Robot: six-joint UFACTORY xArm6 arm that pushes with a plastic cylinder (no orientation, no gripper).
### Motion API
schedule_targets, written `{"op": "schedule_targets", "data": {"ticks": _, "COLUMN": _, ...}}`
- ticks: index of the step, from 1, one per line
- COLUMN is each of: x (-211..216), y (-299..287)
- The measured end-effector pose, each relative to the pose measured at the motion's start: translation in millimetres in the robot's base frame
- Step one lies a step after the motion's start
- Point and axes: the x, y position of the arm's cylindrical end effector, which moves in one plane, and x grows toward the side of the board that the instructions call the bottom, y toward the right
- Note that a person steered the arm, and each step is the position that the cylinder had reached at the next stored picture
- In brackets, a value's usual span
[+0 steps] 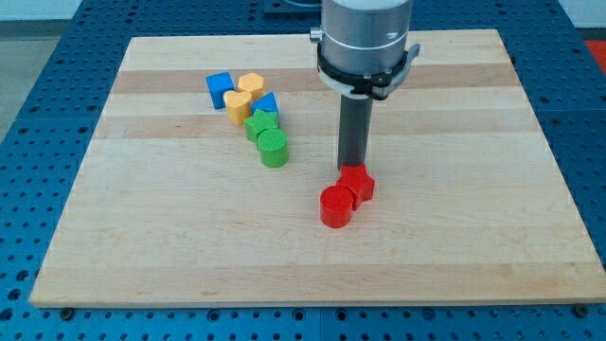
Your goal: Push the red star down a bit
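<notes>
Two red blocks are sitting together just below my tip (pixel 352 168): the red star (pixel 358 182) is lying directly under it, so close that the rod's end is appearing to touch the star's upper edge, though contact cannot be told for certain. The red cylinder (pixel 335 206) is pressing against the star's lower left side, toward the view's bottom and slightly to the view's left of my tip. Both are resting on the wooden table (pixel 170 256), a little right of its middle.

There is no gripper on this arm, only the straight dark rod, so nothing is opening or closing; my tip is standing upright at the table's surface.

A cluster of six blocks is lying well apart from my tip, toward the view's upper left. The green cylinder (pixel 274 148) is sitting nearest my tip, with a green block (pixel 260 123) of unclear shape touching it just above. Beyond those, a blue block (pixel 269 102) is peeking out, partly hidden. Two yellow blocks are following, a yellow one (pixel 238 104) beside the green and a yellow one (pixel 250 83) above it. The blue cube (pixel 220 89) is lying farthest from my tip.
</notes>
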Motion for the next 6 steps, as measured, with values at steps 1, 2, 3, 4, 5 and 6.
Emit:
{"op": "schedule_targets", "data": {"ticks": 1, "x": -14, "y": -20}}
{"op": "schedule_targets", "data": {"ticks": 2, "x": -7, "y": -48}}
{"op": "schedule_targets", "data": {"ticks": 3, "x": -6, "y": -59}}
{"op": "schedule_targets", "data": {"ticks": 4, "x": -4, "y": -58}}
{"op": "schedule_targets", "data": {"ticks": 5, "x": -2, "y": -17}}
{"op": "schedule_targets", "data": {"ticks": 6, "x": 11, "y": 27}}
